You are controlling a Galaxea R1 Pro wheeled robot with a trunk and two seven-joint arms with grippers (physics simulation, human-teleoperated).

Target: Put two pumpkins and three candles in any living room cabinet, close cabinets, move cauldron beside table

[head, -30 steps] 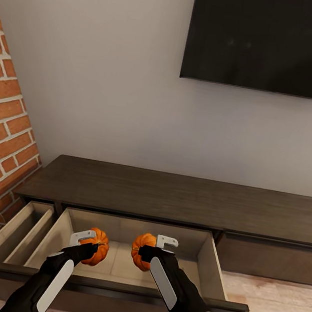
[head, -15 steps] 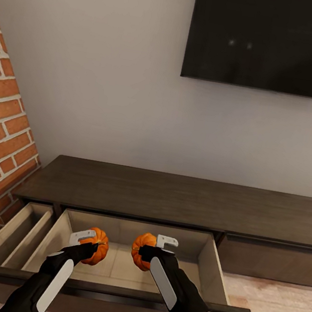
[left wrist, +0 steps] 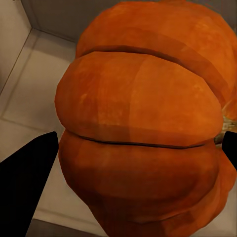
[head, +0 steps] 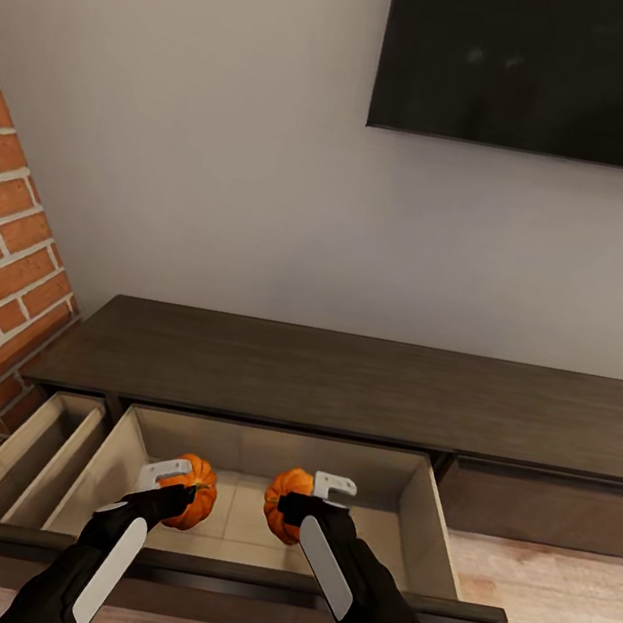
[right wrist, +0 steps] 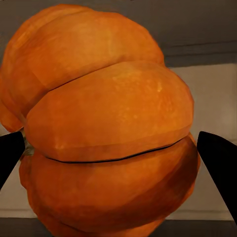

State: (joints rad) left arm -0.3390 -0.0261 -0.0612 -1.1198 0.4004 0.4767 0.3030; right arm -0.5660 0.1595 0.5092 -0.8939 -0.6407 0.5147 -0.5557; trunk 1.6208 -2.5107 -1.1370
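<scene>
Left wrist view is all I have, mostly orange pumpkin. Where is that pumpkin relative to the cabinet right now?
Observer: The left pumpkin hangs over the pale interior of the cabinet's open wide drawer, gripped by the left gripper.
Operator: What is the other arm doing?
Observer: The right gripper grips the second pumpkin over the same drawer, beside the first, with a gap between them.
Operator: Any other drawers open?
Observer: Yes, a narrower drawer to the left is also pulled out.

Living room: wall-mounted TV (head: 547, 69), low cabinet (head: 360, 386)
</scene>
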